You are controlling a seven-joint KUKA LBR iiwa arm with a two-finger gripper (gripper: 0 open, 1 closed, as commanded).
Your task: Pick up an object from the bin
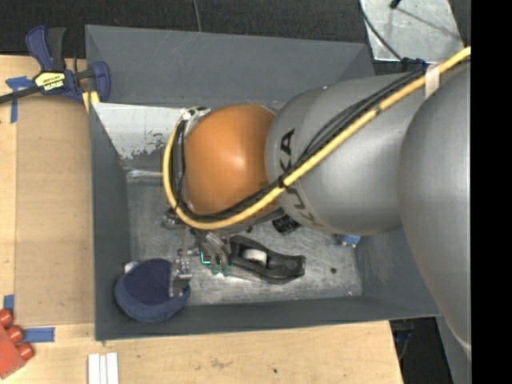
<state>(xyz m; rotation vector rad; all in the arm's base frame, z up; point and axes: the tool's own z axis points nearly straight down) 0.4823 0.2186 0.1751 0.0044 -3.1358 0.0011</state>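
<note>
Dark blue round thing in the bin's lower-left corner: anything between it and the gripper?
Nothing visible. The gripper hangs right at the dark blue round thing, by its right edge. The black curved object lies on the gripper's other side.

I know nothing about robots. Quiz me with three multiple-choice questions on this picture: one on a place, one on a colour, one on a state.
1. Where in the bin is the dark blue round thing?
A. the view's lower-left corner
B. the upper-right corner
C. the middle

2. What colour is the domed cover?
A. green
B. orange
C. white

3. How is the black thing placed?
A. lying on the bin floor
B. hanging in the air
C. perched on the rim

Key: 1 A, it sits against the lower-left walls; 2 B, the dome is plainly orange; 3 A, it rests flat on the floor.
</note>
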